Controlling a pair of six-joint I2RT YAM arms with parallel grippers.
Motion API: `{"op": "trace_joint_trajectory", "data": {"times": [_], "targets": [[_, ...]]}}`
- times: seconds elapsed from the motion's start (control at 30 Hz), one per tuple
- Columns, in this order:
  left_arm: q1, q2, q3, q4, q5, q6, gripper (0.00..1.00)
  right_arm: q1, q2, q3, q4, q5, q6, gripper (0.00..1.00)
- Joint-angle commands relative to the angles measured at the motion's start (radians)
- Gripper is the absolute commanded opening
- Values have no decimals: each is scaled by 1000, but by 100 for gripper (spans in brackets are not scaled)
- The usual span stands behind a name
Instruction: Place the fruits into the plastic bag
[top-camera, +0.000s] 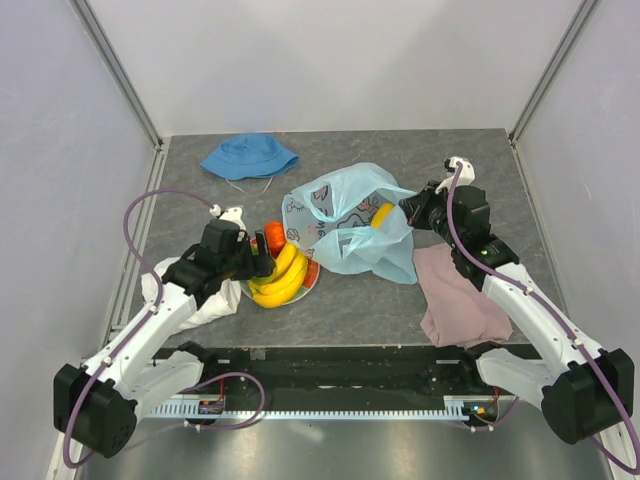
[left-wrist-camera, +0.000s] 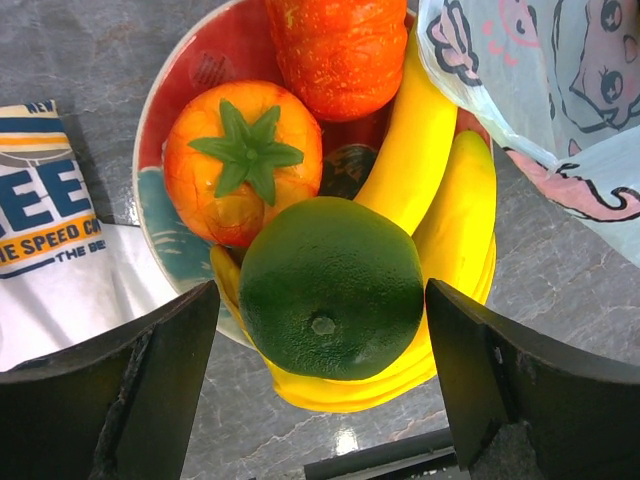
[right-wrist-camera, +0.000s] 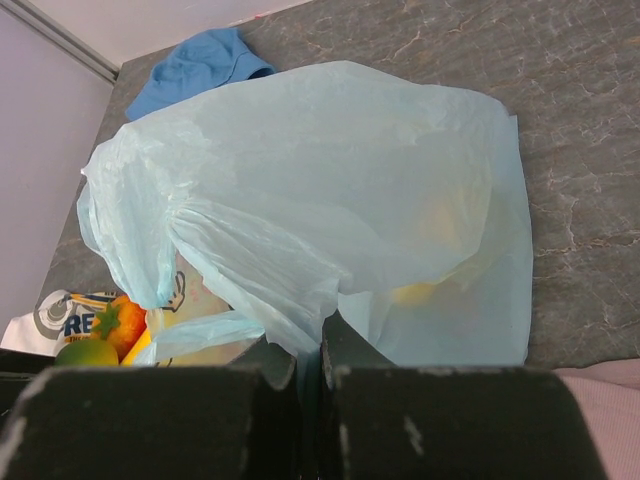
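The fruits are heaped on the plate (left-wrist-camera: 150, 130), a round dish with a pale rim, red and teal inside, on the grey marbled table (top-camera: 400, 150). Nearest on the plate lies the green fruit (left-wrist-camera: 330, 290), round, dark and finely dimpled, with a small stem scar. It rests on the bananas (left-wrist-camera: 445, 170), smooth glossy yellow, which curve along the plate's right side. Behind it sit two orange fruits, one (left-wrist-camera: 240, 160) shiny with a green star-shaped calyx, the other (left-wrist-camera: 340, 50) redder and ribbed. The left gripper (top-camera: 262, 262) hangs over the plate with its fingers (left-wrist-camera: 160, 370) spread wide, one on each side of the green fruit and clear of it.

Just left of the plate lies a white cloth (left-wrist-camera: 40, 200), printed in blue with "THE SPEED CO", cut off at the fold, under larger letters "EE" and a yellow stripe. Well to the plate's right is a plain pink cloth (top-camera: 455, 295) in soft folds.

The bag (top-camera: 350, 215) lies just right of and beyond the plate, thin, crinkled and translucent light blue, printed with a pink cartoon girl. Any words on it are too small to read. A yellow fruit (top-camera: 382, 215) shows at its far-right side. The right gripper (right-wrist-camera: 310, 360) is pinched together on a fold of the bag's film, on the side away from the plate.

Farthest beyond the plate sits a blue fabric hat (top-camera: 248, 155) with a brim.
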Motion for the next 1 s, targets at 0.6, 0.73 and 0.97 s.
{"op": "trace_joint_trajectory", "data": {"times": [0.6,0.73,0.97], "targets": [[5,41,-1,12,75,-7,89,-2,-10,-10,36,4,17,0],[5,41,-1,11,72,-6,87,-2,-10,-12,36,4,18,0],[5,38,0,11,73,-1,79,-4,-13,-15,36,6,17,0]]}}
